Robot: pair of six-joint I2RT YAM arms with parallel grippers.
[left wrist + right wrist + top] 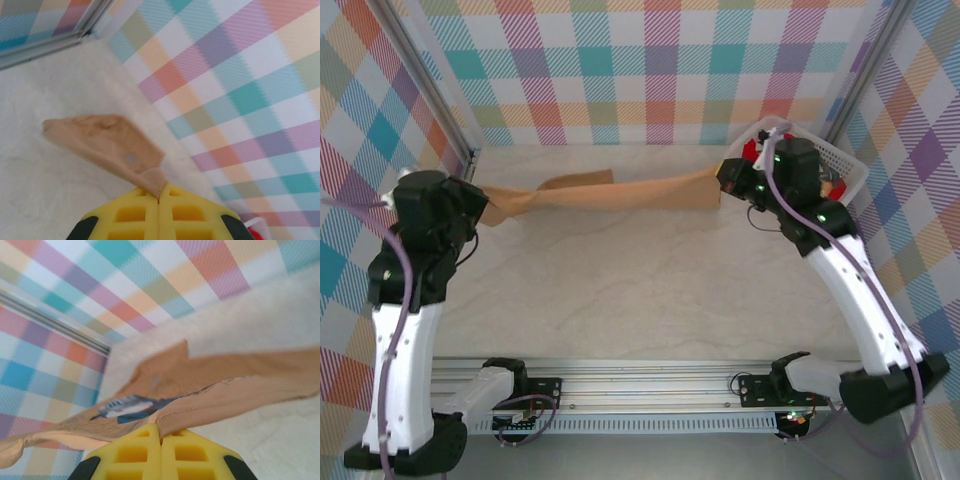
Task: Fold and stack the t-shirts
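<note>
Supporting table (650,300): a pale marbled top, walled on three sides by pastel plaid panels (620,60).
Tan t-shirt (610,190): drawn out into a long, narrow band across the far part of the table, running from the left gripper to the right gripper. A sleeve flap sticks up near its middle. Whether the band touches the tabletop cannot be told.
White basket (845,160): in the far right corner, just behind the right arm's wrist.
Left gripper (159,192): at the left end of the band, its yellow fingers (130,215) pressed together on a pinched corner of the tan cloth.
Right gripper (160,427): at the right end, just beside the basket, its yellow fingers (135,455) clamped together on a hemmed edge of the same tee.
Blue print (125,407): on the tan cloth just above the right fingertips, blurred in the right wrist view.
Red t-shirt (750,150): a small patch showing at the basket's left rim, partly hidden by the right gripper.
</note>
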